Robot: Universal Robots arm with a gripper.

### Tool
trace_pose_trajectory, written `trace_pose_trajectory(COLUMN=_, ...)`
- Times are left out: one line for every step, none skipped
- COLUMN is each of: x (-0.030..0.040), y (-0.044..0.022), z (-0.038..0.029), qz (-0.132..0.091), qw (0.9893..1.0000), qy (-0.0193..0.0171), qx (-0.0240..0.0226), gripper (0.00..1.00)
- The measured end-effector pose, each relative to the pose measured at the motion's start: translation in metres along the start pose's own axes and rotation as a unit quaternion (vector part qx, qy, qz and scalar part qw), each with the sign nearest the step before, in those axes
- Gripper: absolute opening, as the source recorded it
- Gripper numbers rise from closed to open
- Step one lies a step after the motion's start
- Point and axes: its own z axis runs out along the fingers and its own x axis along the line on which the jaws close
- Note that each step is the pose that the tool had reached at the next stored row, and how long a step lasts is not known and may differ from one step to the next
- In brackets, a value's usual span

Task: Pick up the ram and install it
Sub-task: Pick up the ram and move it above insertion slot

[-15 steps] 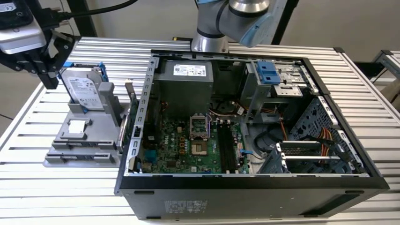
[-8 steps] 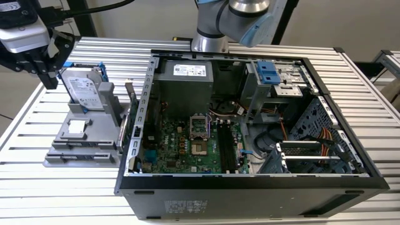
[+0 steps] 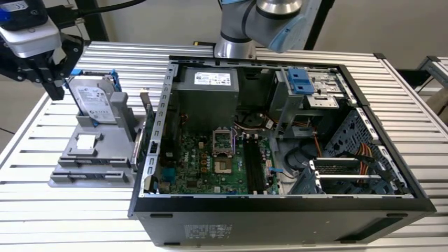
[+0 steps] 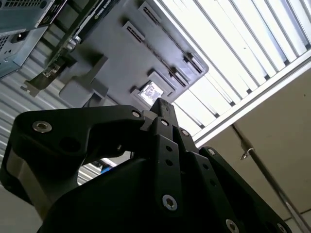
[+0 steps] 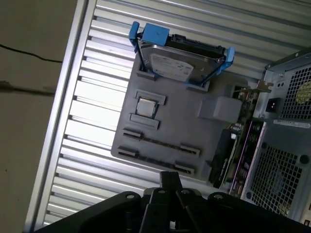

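Note:
My gripper (image 3: 54,93) hangs above the table's far left corner in the exterior view, behind the grey parts fixture (image 3: 73,178). Its black fingers are pressed together with nothing between them in both wrist views (image 4: 163,104) (image 5: 169,175). In the first wrist view a thin dark strip, which I take for the ram (image 5: 160,141), stands on edge between two clips of the fixture (image 5: 194,128), a little ahead of the fingertips. The open computer case (image 3: 280,207) lies beside the fixture, with the black memory slots (image 3: 253,164) on its green motherboard (image 3: 199,168).
A silver hard drive (image 3: 92,102) in blue brackets stands upright at the fixture's far end, close to my gripper. A small square chip (image 5: 145,107) sits in a fixture pocket. A green expansion card (image 3: 148,152) stands between fixture and case. The arm's base (image 3: 234,44) is behind the case.

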Motion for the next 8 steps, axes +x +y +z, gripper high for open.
trace_pose_trajectory(x=0.0, y=0.0, z=0.0, qz=-0.004, qw=1.0, qy=0.0001, qx=0.0001, gripper=0.0)
trace_pose_trajectory(x=0.0, y=0.0, z=0.0, qz=-0.007, qw=1.0, qy=0.0001, qx=0.0002, gripper=0.0)
trace_pose_trajectory(x=0.0001, y=0.0, z=0.0, qz=-0.012, qw=0.9999, qy=0.0002, qx=0.0003, gripper=0.0)
trace_pose_trajectory(x=0.0001, y=0.0, z=0.0, qz=-0.015, qw=0.9999, qy=0.0003, qx=0.0004, gripper=0.0)
trace_pose_trajectory(x=0.0001, y=0.0, z=0.0, qz=-0.019, qw=0.9998, qy=0.0004, qx=0.0005, gripper=0.0)
trace_pose_trajectory(x=0.0002, y=0.0, z=0.0, qz=-0.023, qw=0.9997, qy=0.0005, qx=0.0005, gripper=0.0)
trace_pose_trajectory(x=0.0002, y=0.0, z=0.0, qz=-0.027, qw=0.9996, qy=0.0006, qx=0.0006, gripper=0.0)
trace_pose_trajectory(x=0.0002, y=0.0, z=0.0, qz=-0.03, qw=0.9995, qy=0.0006, qx=0.0007, gripper=0.0)
